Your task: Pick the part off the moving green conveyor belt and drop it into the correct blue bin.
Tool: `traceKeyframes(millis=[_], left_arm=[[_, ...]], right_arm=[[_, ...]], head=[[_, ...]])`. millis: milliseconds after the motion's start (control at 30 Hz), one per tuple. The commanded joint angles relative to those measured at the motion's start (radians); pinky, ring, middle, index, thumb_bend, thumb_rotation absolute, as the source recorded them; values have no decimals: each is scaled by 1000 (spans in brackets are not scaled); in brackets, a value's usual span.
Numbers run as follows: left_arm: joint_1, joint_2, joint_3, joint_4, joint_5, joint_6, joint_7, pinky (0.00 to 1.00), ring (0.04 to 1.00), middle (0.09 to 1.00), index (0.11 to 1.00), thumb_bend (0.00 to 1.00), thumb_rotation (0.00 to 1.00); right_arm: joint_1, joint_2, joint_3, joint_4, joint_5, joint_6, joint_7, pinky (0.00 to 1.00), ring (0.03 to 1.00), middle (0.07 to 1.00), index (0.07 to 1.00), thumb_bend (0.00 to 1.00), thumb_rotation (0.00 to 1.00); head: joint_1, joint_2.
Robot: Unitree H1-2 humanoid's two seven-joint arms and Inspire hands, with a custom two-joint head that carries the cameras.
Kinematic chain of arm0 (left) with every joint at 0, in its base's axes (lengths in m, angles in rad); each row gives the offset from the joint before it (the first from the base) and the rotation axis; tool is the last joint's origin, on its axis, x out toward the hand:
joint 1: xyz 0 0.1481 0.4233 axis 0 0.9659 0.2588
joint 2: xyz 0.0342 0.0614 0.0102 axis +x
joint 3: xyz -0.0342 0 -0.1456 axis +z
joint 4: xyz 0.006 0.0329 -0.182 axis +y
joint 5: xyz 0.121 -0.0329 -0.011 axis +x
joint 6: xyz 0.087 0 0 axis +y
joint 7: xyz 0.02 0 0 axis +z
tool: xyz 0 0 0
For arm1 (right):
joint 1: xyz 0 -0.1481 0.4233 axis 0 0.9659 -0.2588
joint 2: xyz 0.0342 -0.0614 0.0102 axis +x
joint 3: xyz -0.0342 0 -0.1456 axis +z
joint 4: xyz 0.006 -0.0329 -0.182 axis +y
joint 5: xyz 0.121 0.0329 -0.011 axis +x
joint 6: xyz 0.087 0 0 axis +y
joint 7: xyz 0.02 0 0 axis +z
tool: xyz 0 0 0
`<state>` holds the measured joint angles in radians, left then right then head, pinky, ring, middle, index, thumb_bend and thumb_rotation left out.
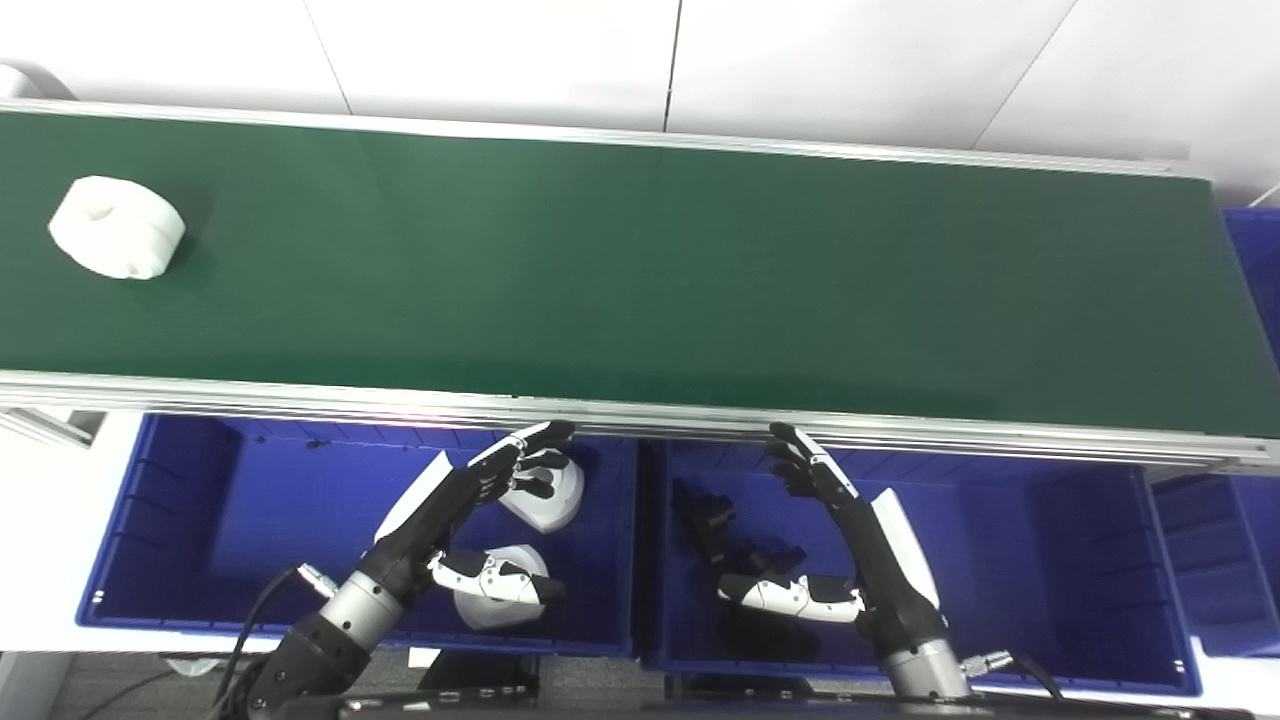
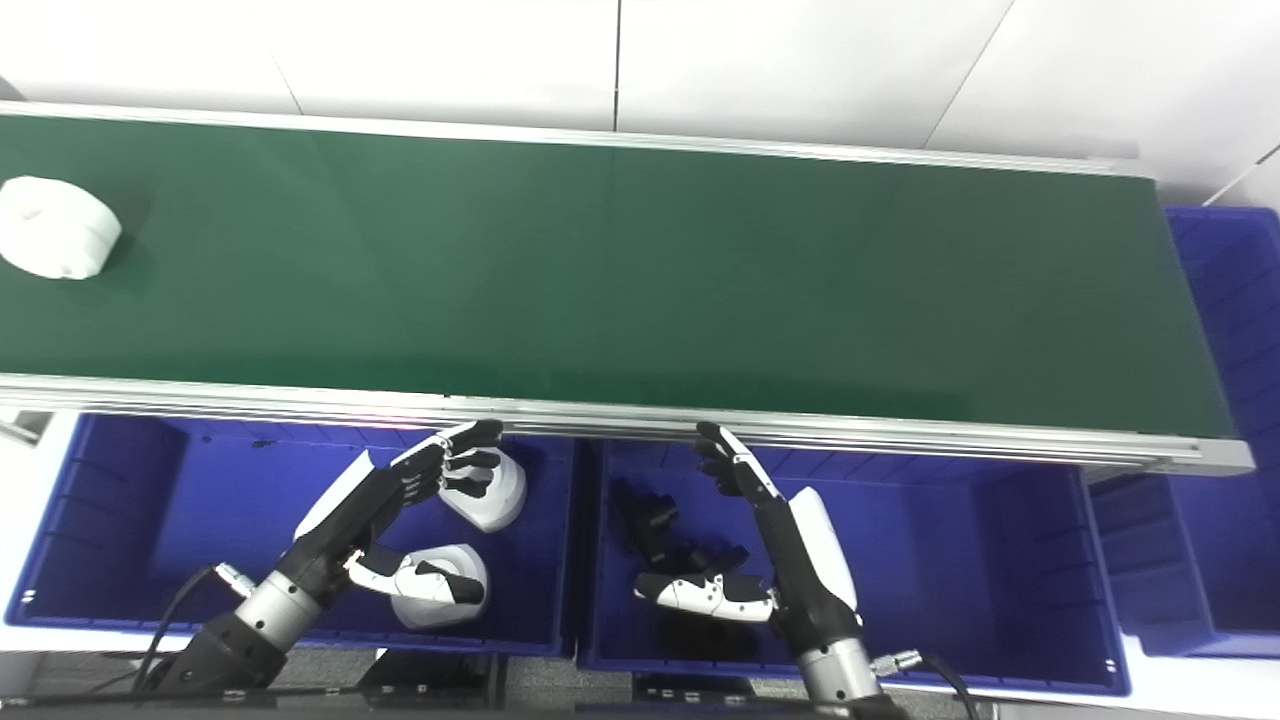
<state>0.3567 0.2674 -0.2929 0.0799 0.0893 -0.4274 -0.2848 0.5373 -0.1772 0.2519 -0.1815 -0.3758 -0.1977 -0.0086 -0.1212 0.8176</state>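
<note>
At the far left of the green belt (image 1: 640, 270) we see the white part (image 1: 117, 227) lying flat, long side across, while our left hand (image 1: 470, 520) and right hand (image 1: 840, 545) hang spread, empty, over the blue bins (image 1: 180, 520).

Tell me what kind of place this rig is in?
Probably a lab or factory sorting cell: a long green conveyor belt with aluminium rails carries a white ring-shaped plastic part, and blue plastic bins below already hold sorted white and black parts.

Matt green belt (image 1: 640, 270); metal rail (image 1: 640, 412); plastic bins (image 1: 180, 520).
</note>
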Motion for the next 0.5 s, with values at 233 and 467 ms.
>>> traceKeyframes(millis=[233, 467], left_arm=[[-3, 13, 7, -39, 7, -41, 7, 690, 828, 887, 886, 888, 292], [-3, 15, 7, -38, -9, -41, -2, 688, 827, 888, 887, 884, 287]], right_arm=[[0, 0, 0, -43, 4, -30, 5, 787, 822, 854, 910, 834, 335], [-2, 0, 0, -37, 7, -40, 2, 783, 821, 852, 908, 836, 341]], head=[[0, 5], [-1, 7]])
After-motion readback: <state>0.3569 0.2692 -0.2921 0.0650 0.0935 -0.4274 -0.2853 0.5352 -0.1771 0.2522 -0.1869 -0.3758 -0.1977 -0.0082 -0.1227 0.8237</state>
